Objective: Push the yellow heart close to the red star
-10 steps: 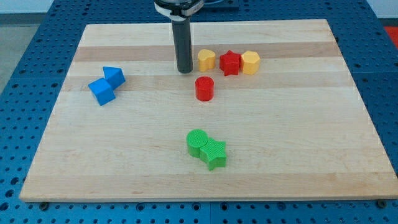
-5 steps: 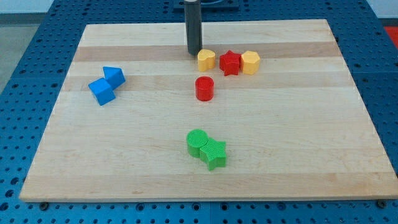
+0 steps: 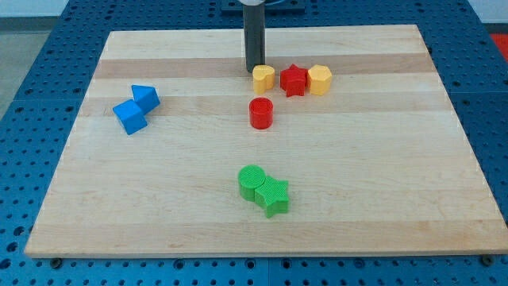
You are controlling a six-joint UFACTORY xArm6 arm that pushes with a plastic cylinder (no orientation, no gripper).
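Yellow heart (image 3: 263, 77): sat near the counter's (image 3: 381, 183) top middle, just left of red star (image 3: 293, 80), not quite touching it. Yellow hexagon (image 3: 319, 79) right of star. Tip (image 3: 255, 71) just above-left of heart, touching or nearly. No jaws: bare rod only. Red cylinder (image 3: 261, 113) below heart. Two blue blocks (image 3: 136, 108) touching, far left. Green cylinder (image 3: 252, 180) and green star (image 3: 273, 196) touching, lower middle.

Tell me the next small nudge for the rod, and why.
Probably a short push toward the view's right: my tip sits just up-left of the yellow heart, and a small gap separates it from the red star.
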